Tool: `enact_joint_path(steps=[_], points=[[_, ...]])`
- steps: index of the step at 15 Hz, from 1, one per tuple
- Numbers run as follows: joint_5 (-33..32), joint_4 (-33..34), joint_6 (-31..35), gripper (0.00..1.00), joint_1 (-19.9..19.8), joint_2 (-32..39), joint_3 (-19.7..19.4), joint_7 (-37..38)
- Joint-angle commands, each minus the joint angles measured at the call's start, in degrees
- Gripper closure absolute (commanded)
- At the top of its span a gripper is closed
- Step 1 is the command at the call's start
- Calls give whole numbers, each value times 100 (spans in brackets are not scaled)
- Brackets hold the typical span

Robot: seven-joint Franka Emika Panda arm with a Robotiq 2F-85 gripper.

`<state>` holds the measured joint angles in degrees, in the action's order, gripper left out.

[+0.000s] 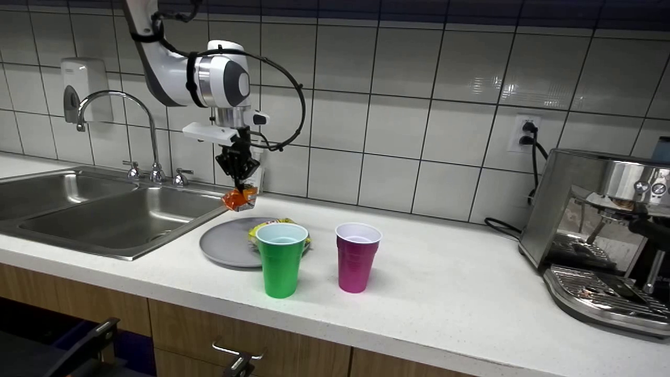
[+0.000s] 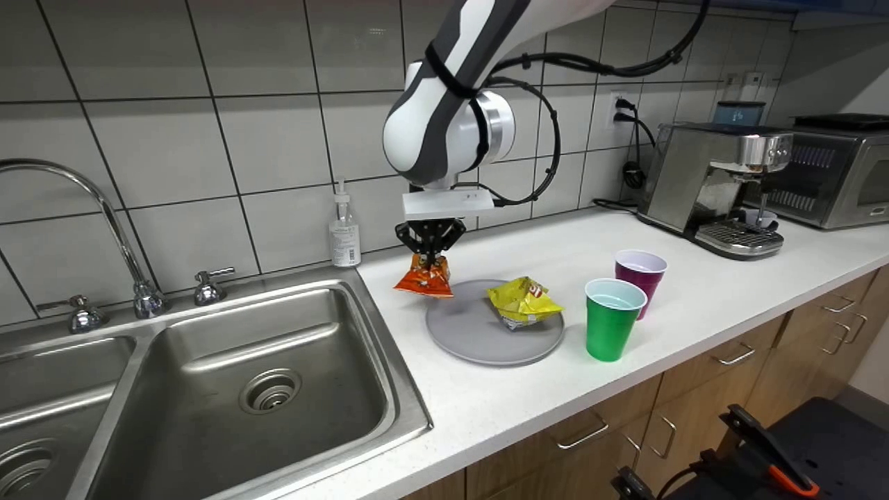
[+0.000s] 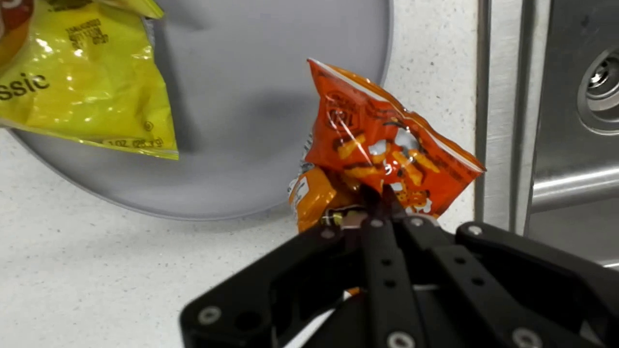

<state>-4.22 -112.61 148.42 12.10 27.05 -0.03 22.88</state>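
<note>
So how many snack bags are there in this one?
2. The orange bag is pinched in the air by the fingers; the yellow bag lies on the gray plate. No third bag shows, though one could be hidden.

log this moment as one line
fingers: shut on orange snack bag, held in air near plate | plate: yellow snack bag on it | counter: green cup, magenta cup, both upright
</note>
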Motion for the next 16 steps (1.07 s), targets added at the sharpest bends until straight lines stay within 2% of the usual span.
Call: enact_joint_path(steps=[1, 10, 11, 12, 16], points=[[74, 723, -147, 100, 231, 560, -102, 428], [232, 1617, -226, 99, 520, 1397, -276, 946], [255, 1664, -265, 74, 509, 1432, -264, 908], [271, 1712, -261, 73, 512, 1471, -266, 888], [272, 1853, -297, 45, 512, 1558, -267, 799]])
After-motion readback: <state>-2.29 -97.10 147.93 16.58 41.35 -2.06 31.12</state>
